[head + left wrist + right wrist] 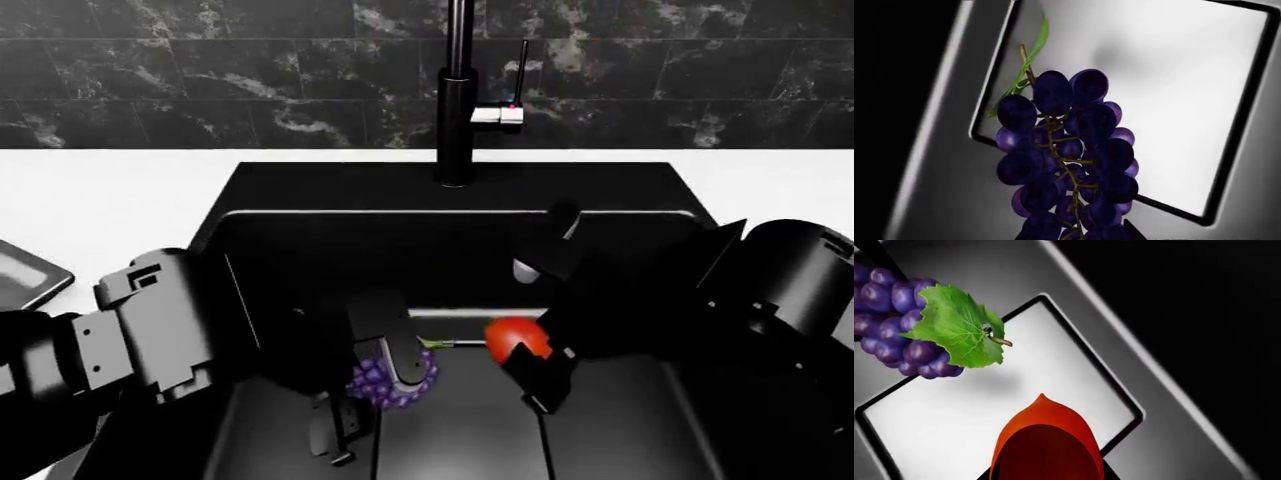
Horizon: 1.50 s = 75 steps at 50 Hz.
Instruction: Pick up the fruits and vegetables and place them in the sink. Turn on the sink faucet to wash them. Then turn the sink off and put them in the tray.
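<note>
Head view: left jaws clasp grapes (pixel 392 382), right jaws clasp tomato (pixel 517 338)

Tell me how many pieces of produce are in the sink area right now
2. The grapes are held in the left gripper over the sink floor, and the tomato is in the right gripper beside them. The arms may hide others.

Kitchen, simulated render. Evidence: deep black sink (pixel 267 200) set into a white countertop (pixel 120 190); tall black faucet (pixel 457 100) with silver side lever behind the basin; dark marbled tile backsplash (pixel 200 70) along the wall. Corner of a grey metal tray (pixel 27 272) on the counter. Produce, grapes (pixel 391 382) and a tomato (pixel 515 338), in the basin.
</note>
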Motion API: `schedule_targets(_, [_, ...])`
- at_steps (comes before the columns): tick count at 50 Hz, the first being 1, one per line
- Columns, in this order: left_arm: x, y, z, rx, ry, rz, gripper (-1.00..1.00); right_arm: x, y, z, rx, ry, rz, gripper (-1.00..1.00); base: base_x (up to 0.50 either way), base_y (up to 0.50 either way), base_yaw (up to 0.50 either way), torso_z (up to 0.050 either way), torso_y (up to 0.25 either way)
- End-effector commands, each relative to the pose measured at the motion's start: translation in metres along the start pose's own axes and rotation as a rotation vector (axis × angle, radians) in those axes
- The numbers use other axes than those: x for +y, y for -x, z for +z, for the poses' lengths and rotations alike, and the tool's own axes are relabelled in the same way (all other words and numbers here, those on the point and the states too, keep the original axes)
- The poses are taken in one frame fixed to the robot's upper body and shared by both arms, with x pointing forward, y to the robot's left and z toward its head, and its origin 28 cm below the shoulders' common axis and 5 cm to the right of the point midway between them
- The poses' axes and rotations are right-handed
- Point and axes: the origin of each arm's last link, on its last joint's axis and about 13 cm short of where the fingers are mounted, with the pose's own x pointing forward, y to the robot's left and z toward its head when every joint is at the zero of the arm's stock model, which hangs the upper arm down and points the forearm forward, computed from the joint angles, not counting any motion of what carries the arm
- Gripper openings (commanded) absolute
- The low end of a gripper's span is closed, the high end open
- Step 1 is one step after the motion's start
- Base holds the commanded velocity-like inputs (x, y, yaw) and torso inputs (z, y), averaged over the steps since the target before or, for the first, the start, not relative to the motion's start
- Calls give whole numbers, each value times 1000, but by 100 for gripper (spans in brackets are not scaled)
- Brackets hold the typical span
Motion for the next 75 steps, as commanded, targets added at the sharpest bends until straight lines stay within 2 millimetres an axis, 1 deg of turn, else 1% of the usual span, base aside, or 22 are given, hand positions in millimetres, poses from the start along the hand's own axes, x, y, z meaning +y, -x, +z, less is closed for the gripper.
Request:
schedule_targets(1, [-9,-26,-2,45,-16,-31,-100,0,-12,-11,42,1,29,-100,0,0,0,0,0])
schedule_targets(7, [-9,-35,4,32,-18,-46,-100,-1,-10,-11,44,-3,25,-100,0,0,0,0,0])
schedule_targets(12, [-9,-38,5,36,-24,-51,-100,0,-15,-13,47,-6,33,-100,0,0,0,0,2])
schedule_targets(13, [-9,-38,5,36,-24,-50,100,0,-16,-12,46,-8,34,-100,0,0,0,0,0])
schedule_targets(20, [-8,-36,4,37,-22,-41,100,-1,-28,-13,41,-18,48,-100,0,0,0,0,0])
schedule_targets(25, [-6,-29,4,36,-10,-27,100,-2,-38,-13,46,-22,62,-100,0,0,0,0,0])
schedule_targets(33, [-2,-9,4,3,21,8,100,-2,-53,-15,75,-19,91,-100,0,0,0,0,0])
schedule_targets(39, [-4,11,4,-39,44,26,100,-2,-64,-19,113,-14,122,-100,0,0,0,0,0])
schedule_targets(45, [-2,29,0,-70,74,53,100,-1,-78,-22,157,-1,160,-100,0,0,0,0,0])
schedule_targets(52, [4,39,-1,-96,100,79,100,3,-82,-23,194,8,193,-100,0,0,0,0,0])
schedule_targets(53, [5,39,-1,-97,101,81,100,3,-82,-23,195,9,193,100,0,0,0,0,0])
schedule_targets(62, [9,40,-1,-102,102,87,100,0,-76,-19,193,3,177,100,0,0,0,0,0])
schedule_targets(68, [10,43,-1,-111,106,97,100,-3,-68,-15,166,-7,167,100,0,0,0,0,0])
schedule_targets(72, [8,47,-2,-124,113,99,100,-3,-53,-9,106,-21,154,100,0,0,0,3,0])
schedule_targets(75, [8,53,-2,-149,129,109,100,-3,-37,-2,52,-29,141,100,0,0,0,0,0])
